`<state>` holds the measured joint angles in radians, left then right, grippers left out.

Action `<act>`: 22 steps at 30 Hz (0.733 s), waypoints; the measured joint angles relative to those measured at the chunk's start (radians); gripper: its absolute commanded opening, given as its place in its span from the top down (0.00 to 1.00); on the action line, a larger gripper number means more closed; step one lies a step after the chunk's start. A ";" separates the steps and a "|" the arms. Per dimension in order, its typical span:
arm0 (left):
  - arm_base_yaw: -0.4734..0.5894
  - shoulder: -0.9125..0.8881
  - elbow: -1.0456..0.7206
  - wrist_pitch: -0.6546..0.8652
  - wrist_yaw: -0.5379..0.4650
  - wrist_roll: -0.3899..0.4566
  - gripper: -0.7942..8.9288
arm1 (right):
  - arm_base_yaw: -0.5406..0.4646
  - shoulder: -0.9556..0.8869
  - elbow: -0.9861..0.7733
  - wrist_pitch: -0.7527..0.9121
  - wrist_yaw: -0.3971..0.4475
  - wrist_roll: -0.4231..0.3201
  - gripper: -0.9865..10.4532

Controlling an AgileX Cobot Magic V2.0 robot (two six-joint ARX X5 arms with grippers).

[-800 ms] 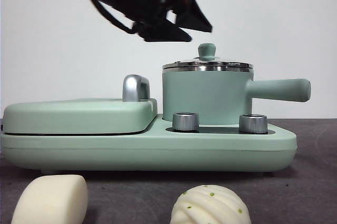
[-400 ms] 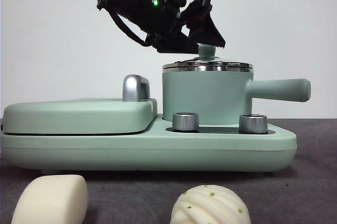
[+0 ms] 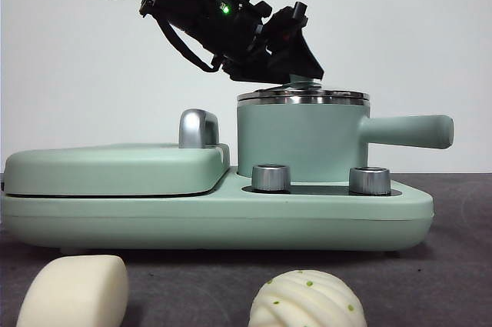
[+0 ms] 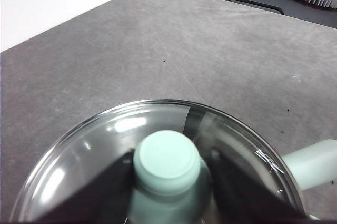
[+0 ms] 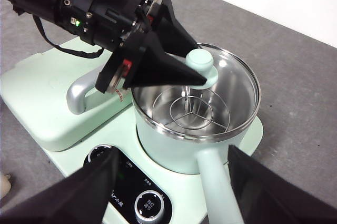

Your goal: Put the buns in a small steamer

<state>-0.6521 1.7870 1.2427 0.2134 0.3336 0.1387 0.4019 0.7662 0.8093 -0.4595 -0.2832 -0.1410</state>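
The small steamer (image 3: 296,138) stands on the right of its mint-green base with its glass lid (image 3: 304,97) on. My left gripper (image 3: 296,73) has come down over the lid; in the left wrist view its jaws stand open close on either side of the green knob (image 4: 167,161). The right wrist view shows the same knob (image 5: 201,61) between those jaws. The smooth bun (image 3: 73,292) and the pleated bun (image 3: 306,300) lie on the table in front of the base. My right gripper (image 5: 174,184) is open and empty, high above the steamer.
The flat hinged grill plate (image 3: 115,169) with its chrome handle (image 3: 198,128) fills the left of the base. Two steel dials (image 3: 270,177) sit in front of the pot. The pot's straight handle (image 3: 407,131) sticks out to the right.
My left gripper has moved right and down from above the pot onto the lid, so that its jaws now hide the knob in the front view. The buns and lid have not moved.
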 measured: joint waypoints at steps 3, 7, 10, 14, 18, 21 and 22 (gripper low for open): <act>0.002 0.000 0.000 0.002 0.002 0.006 0.90 | 0.000 0.000 0.000 0.000 0.000 0.000 0.63; 0.002 0.000 0.000 0.002 0.001 0.008 0.90 | 0.000 0.000 0.000 0.000 0.000 0.000 0.63; 0.002 0.000 0.000 0.003 0.001 0.007 0.90 | 0.000 0.000 0.000 0.000 0.000 0.000 0.63; 0.002 -0.009 0.000 -0.008 -0.010 -0.001 0.90 | 0.000 0.000 0.000 0.000 0.000 0.000 0.63; 0.001 -0.058 0.000 -0.034 -0.045 -0.013 0.90 | 0.000 0.000 0.000 0.000 0.000 0.000 0.62; 0.006 -0.134 0.000 -0.042 -0.050 -0.032 0.90 | 0.000 0.000 0.000 0.000 0.000 0.000 0.63; 0.007 -0.166 0.000 -0.054 -0.050 -0.036 0.90 | 0.000 0.000 0.000 0.000 0.000 0.000 0.63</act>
<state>-0.6453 1.6207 1.2427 0.1593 0.2832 0.1024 0.4019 0.7662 0.8093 -0.4595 -0.2836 -0.1410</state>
